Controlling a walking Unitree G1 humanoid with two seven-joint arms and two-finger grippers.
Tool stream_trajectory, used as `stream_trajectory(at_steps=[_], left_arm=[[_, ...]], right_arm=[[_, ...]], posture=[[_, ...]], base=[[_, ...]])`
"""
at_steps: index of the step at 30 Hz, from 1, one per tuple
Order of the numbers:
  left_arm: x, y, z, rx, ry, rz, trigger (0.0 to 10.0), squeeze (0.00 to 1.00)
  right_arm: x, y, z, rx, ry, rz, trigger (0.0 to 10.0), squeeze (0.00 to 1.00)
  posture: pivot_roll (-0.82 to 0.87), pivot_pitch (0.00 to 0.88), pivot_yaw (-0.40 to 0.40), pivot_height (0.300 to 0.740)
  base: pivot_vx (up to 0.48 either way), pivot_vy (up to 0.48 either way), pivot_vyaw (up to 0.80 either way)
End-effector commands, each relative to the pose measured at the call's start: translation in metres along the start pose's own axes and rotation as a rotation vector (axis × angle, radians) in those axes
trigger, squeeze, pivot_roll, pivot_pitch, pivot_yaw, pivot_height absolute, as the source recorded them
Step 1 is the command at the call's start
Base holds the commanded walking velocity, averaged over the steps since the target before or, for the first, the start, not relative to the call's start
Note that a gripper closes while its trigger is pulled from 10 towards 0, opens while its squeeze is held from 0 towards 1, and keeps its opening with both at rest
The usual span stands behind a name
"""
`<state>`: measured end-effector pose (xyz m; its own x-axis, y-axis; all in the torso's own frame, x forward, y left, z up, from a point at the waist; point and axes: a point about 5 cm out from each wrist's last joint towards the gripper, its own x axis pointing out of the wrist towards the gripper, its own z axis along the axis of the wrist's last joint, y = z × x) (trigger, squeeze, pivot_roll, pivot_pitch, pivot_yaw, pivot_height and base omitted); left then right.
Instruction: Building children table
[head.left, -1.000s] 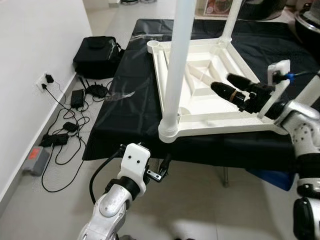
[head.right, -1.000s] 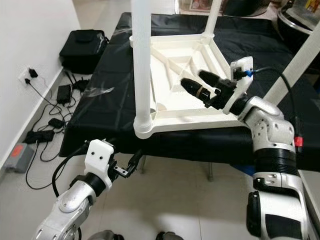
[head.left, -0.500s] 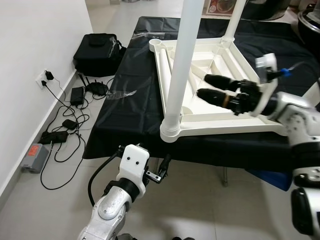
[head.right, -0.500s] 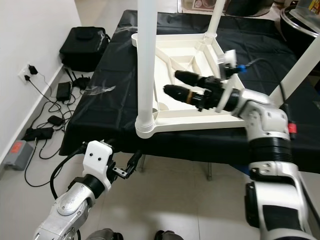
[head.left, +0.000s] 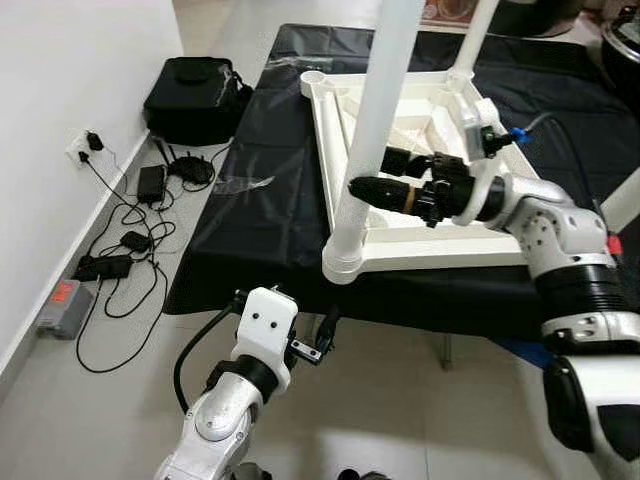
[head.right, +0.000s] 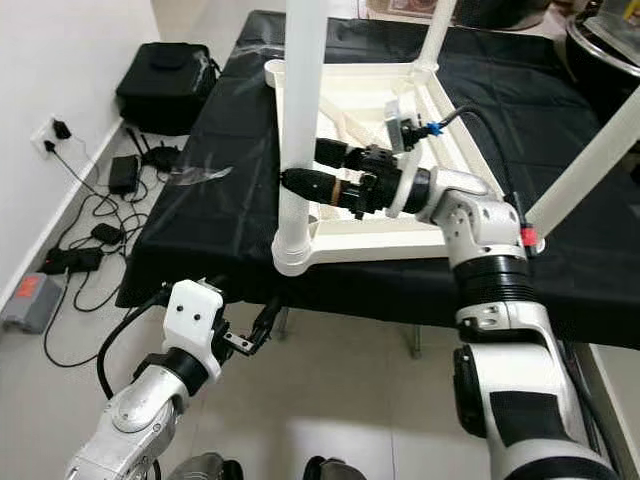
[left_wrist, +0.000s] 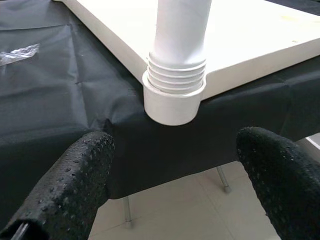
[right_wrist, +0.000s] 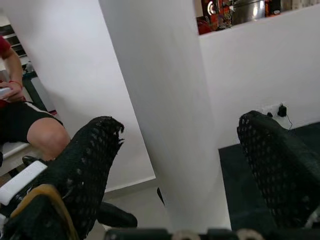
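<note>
Two fingers of the right gripper (head.right: 300, 168) sit apart either side of the white leg (head.right: 300, 110), screwed into the upturned children table (head.left: 440, 235) at the tabletop (head.left: 270, 200) front edge. Right wrist view adds a seated person (right_wrist: 22, 120); left gripper (head.left: 325, 335) hangs open below.

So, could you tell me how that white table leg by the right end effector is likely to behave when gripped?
The white leg looks like smooth, stiff plastic tube, so probably rigid but slippery. It stands upright in the corner socket, so pushing sideways may tilt the upturned tabletop. The right end effector straddles it, open.
</note>
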<state>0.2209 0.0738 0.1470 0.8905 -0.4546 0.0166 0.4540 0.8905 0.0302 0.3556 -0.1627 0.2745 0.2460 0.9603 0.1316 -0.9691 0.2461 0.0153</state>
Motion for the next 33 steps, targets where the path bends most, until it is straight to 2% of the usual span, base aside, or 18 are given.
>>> stream_trajectory(at_steps=[1,9,10,11,18,23,26,27,30,33], left_arm=[[-0.001,-0.001,-0.003,-0.004,0.018,0.003,10.0,0.0],[0.0,0.0,-0.004,-0.001,0.018,0.005,10.0,0.0],[0.0,0.0,-0.004,-0.001,0.018,0.006,10.0,0.0],[0.0,0.0,-0.004,-0.001,0.018,0.006,10.0,0.0],[0.0,0.0,-0.004,0.0,0.018,0.008,10.0,0.0],[0.001,0.0,-0.005,0.0,0.018,0.009,10.0,0.0],[0.002,0.0,-0.006,0.002,0.019,0.009,10.0,0.0],[0.002,0.0,-0.006,0.002,0.019,0.009,10.0,0.0],[0.002,0.001,-0.006,0.005,0.019,0.007,10.0,0.0],[0.002,0.001,-0.006,0.006,0.019,0.007,10.0,0.0]], right_arm=[[0.007,0.0,-0.001,-0.014,0.023,0.013,10.0,0.0],[0.022,0.001,-0.008,-0.028,0.042,0.005,10.0,0.0],[0.024,0.0,-0.01,-0.031,0.052,-0.007,4.2,0.0],[0.025,-0.001,-0.012,-0.038,0.061,-0.018,0.0,0.0],[0.026,-0.005,-0.015,-0.056,0.077,-0.076,0.0,0.0],[0.021,-0.007,-0.016,-0.06,0.087,-0.11,0.0,0.0],[0.006,-0.012,-0.02,-0.074,0.116,-0.21,0.0,0.0],[0.006,-0.012,-0.02,-0.074,0.116,-0.21,0.0,0.0],[-0.012,-0.022,-0.024,-0.098,0.153,-0.41,0.0,0.0],[-0.017,-0.025,-0.025,-0.097,0.165,-0.478,0.0,0.0]], posture=[[0.15,0.174,-0.078,0.74],[0.15,0.174,-0.076,0.74],[0.15,0.173,-0.076,0.74],[0.15,0.171,-0.078,0.74],[0.15,0.168,-0.079,0.74],[0.15,0.165,-0.079,0.74],[0.15,0.16,-0.078,0.74],[0.15,0.16,-0.078,0.74],[0.15,0.15,-0.075,0.74],[0.15,0.15,-0.071,0.74]], base=[[0.0,0.0,0.0],[0.0,0.0,0.0],[0.0,0.0,0.0],[0.0,0.0,0.0],[0.0,0.0,0.0],[0.0,0.0,0.0],[0.0,0.0,0.0],[0.0,0.0,0.0],[0.0,0.0,0.0],[0.0,0.0,0.0]])
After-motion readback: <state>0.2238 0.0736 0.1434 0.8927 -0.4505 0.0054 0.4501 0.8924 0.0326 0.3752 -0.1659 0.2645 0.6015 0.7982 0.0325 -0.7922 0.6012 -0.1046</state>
